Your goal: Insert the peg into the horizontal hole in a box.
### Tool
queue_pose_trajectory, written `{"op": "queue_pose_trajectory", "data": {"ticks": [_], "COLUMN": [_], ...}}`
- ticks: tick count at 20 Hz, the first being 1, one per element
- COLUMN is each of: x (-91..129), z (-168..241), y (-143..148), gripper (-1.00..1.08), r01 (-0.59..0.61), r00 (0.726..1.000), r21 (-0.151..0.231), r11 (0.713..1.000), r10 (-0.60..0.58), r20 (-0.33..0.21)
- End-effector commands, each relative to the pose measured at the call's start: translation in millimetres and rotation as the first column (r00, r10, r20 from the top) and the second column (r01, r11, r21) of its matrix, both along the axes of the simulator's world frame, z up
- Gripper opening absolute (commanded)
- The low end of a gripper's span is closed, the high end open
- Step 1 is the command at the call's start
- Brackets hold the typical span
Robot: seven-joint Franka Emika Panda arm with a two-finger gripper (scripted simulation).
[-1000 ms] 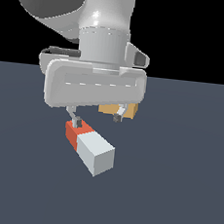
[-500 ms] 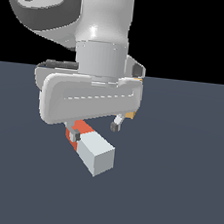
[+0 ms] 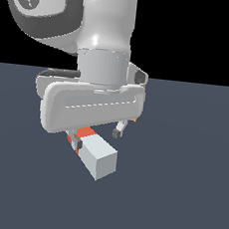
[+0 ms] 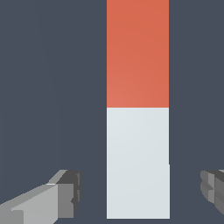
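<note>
1. Peg (image 3: 95, 153) flat on the dark floor (image 3: 178, 193), grey-white end toward the camera in the exterior view, orange-red end tucked under the hand.
2. Gripper (image 3: 96, 137) low over the peg, fingers (image 4: 65, 192) straddling it: one on each side of the grey-white part, clear gaps between pads and peg in the wrist view.
3. Jaws wide apart, holding nothing, no contact with the peg visible.
4. Box almost wholly hidden behind the hand; only a tiny tan speck (image 3: 134, 119) at the hand's far edge on the exterior view's right. Hole not visible.
5. Compared with a second ago: hand lower and nearer the camera, now covering most of the orange-red end and nearly all of the box, which earlier showed as a tan corner beside the fingers. Peg in the same place on the floor.
</note>
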State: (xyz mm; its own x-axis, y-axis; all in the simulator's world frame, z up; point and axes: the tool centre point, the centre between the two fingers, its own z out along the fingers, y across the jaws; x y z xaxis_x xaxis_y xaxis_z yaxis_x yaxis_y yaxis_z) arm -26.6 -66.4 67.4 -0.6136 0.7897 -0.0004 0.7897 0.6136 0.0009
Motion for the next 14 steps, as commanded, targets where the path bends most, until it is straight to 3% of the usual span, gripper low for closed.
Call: {"op": "queue_pose_trajectory", "data": {"ticks": [1,12,13,14], "x": [-1,0,0,0], "z": [-9,-43,-43,-43], "y": [0,0,0,0], "gripper": [1.0,1.0,-1.0,-1.0], "r01": [-0.001,-0.004,-0.004,-0.004], "r00": [1.0,1.0,1.0,1.0], "r21": [0.0,0.0,0.0,0.0], "r11": [1.0,1.0,1.0,1.0], "r10": [0.001,0.004,0.004,0.004], "r20": [-0.001,-0.001,-0.001,-0.001]}}
